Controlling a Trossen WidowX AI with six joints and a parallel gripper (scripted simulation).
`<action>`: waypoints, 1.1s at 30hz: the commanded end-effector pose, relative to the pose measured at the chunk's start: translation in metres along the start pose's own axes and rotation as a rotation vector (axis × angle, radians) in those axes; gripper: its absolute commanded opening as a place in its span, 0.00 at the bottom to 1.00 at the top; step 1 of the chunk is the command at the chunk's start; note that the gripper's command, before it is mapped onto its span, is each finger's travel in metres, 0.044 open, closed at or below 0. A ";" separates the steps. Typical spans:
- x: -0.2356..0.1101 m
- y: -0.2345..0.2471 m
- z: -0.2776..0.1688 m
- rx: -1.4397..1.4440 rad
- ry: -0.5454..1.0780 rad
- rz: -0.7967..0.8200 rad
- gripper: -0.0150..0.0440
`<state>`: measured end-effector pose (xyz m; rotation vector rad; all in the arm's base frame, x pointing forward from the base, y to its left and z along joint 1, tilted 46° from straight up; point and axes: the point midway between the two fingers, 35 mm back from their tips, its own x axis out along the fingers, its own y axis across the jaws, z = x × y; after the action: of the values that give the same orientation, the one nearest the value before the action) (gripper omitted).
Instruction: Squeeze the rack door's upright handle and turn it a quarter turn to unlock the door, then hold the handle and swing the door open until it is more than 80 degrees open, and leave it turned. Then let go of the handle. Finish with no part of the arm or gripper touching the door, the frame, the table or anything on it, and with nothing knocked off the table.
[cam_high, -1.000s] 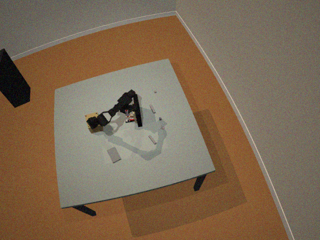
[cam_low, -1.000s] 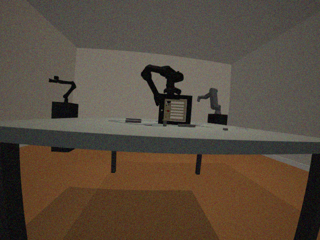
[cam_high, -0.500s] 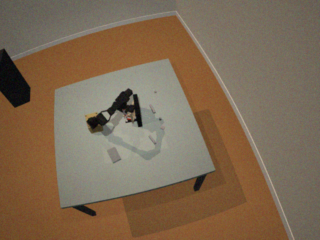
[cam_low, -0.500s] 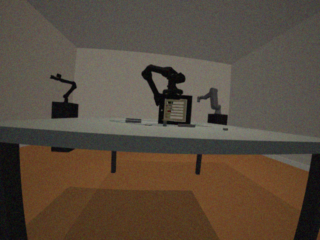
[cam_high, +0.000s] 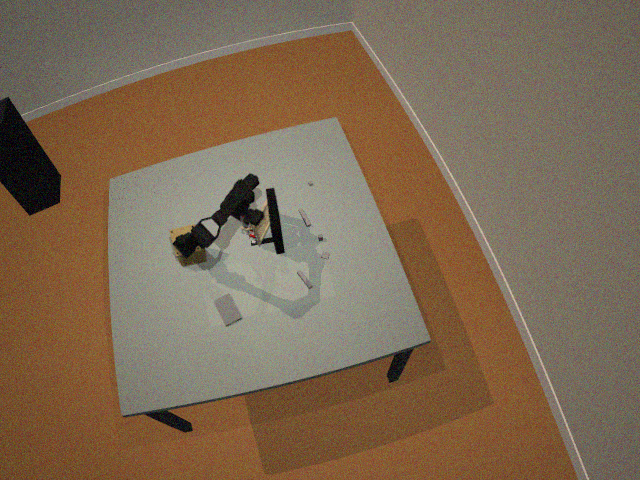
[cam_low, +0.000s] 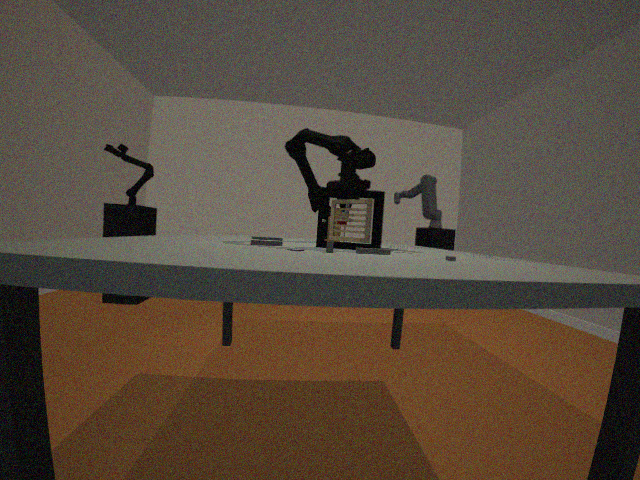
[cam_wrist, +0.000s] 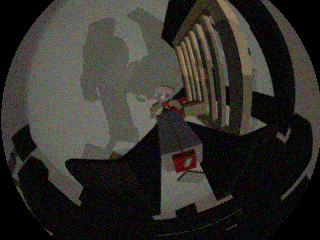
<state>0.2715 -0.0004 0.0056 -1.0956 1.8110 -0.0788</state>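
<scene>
The rack door is a tan slatted panel. It stands partly open, swung out at an angle from its black frame. The upright handle is a grey bar with a red square on its near end; a red part of it shows through the slats in the exterior view. My gripper points down from above and is shut on the handle, one black finger on each side. The fingers hide the handle's sides, and its exact turn is hard to tell.
On the table lie a flat grey block, two narrow bars and a few small pieces, one a small block. The bars and small pieces are beyond the frame. The arm's base plate is at the left.
</scene>
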 end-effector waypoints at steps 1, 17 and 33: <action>0.000 0.004 0.002 0.071 -0.004 -0.004 0.29; 0.000 0.033 0.014 0.314 -0.005 -0.002 0.29; 0.000 0.060 0.033 0.566 -0.007 0.000 0.29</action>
<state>0.2570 0.0445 -0.0373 -0.7284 1.6543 -0.5128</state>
